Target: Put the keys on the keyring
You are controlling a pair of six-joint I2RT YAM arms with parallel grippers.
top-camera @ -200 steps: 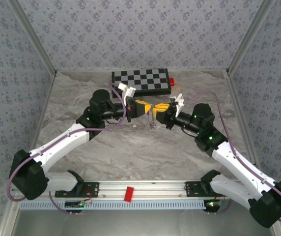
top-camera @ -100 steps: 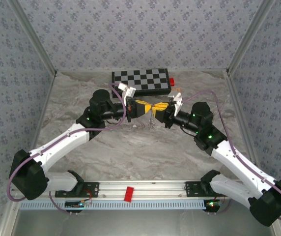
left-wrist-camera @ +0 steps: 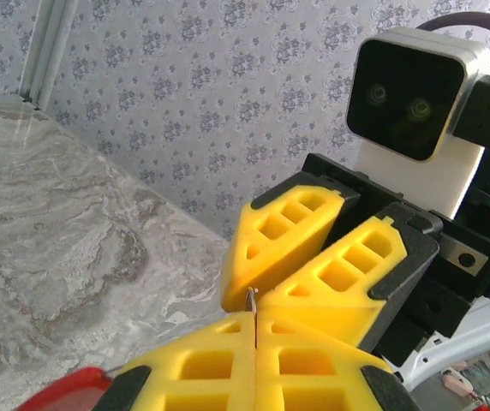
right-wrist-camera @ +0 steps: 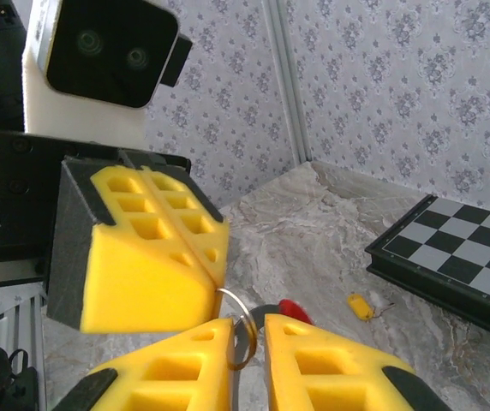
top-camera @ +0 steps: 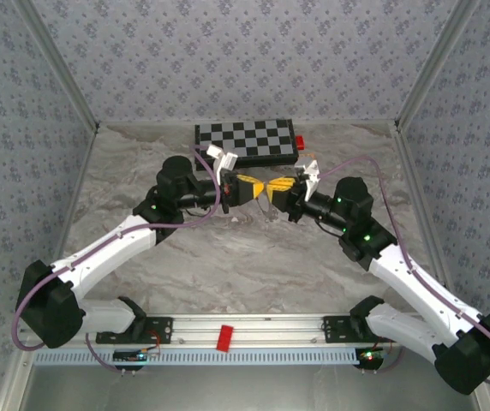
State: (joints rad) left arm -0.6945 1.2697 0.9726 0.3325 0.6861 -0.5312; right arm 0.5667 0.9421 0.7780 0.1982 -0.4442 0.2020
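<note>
At lower centre of the right wrist view, the left gripper (right-wrist-camera: 218,276) clamped the thin keyring (right-wrist-camera: 242,332), which sat between the right gripper's (right-wrist-camera: 249,347) barely parted jaws; whether they pinched it, I could not tell. The wire looked stiff, light and slippery, best gripped on the rim. The tiny key (right-wrist-camera: 361,306) lay at centre right, near the chessboard (right-wrist-camera: 459,265).

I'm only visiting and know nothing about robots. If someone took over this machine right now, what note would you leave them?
Left gripper: shut on the ring, held off the table.
Right gripper: fingertips either side of the ring with a small gap; can't tell if it grips.
Key: on the table near the chessboard.
Done: ring picked up.
Left: fetch the key and thread it on.
</note>
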